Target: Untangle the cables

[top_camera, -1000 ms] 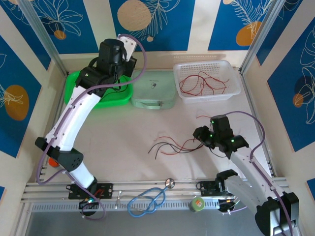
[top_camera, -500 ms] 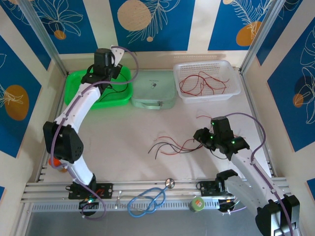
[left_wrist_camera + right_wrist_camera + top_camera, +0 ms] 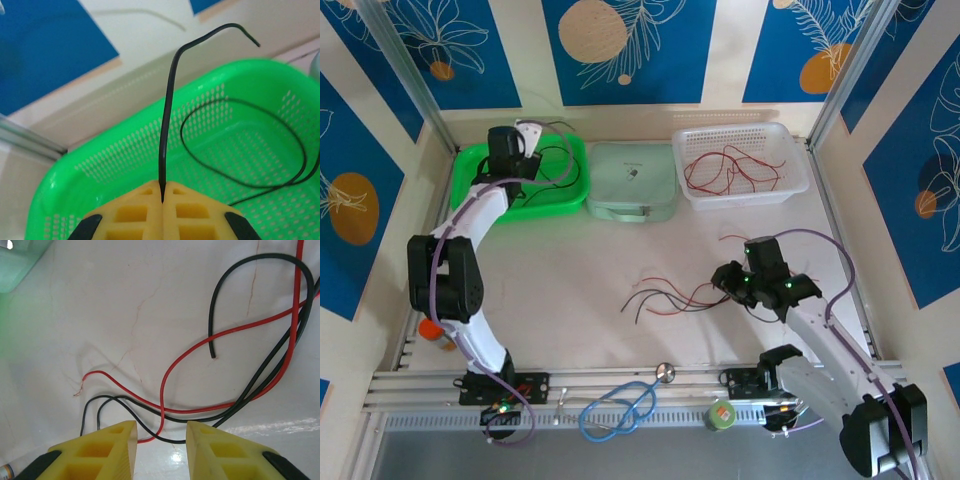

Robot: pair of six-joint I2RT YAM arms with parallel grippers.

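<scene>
A tangle of red and black cables [image 3: 670, 298] lies on the white table at centre right. My right gripper [image 3: 727, 281] hovers at its right end. In the right wrist view this gripper [image 3: 161, 440] is open, and a red cable [image 3: 200, 344] and a black cable [image 3: 260, 375] cross the table between and beyond its fingertips, untouched. My left gripper [image 3: 508, 150] is over the green basket [image 3: 470, 165] at the back left. It is shut [image 3: 162, 192] on a black cable [image 3: 169, 100] that rises in a hook. Another black cable [image 3: 260, 145] lies looped in the basket.
A white basket [image 3: 795, 165] at the back right holds several red cables [image 3: 730, 170]. A mint-green case [image 3: 633, 180] sits between the two baskets. A blue stethoscope [image 3: 620, 405] and a small green roll [image 3: 721, 413] lie on the front rail.
The left arm has swung left and lower over the green basket, carrying the black cable. The right arm has barely moved.
</scene>
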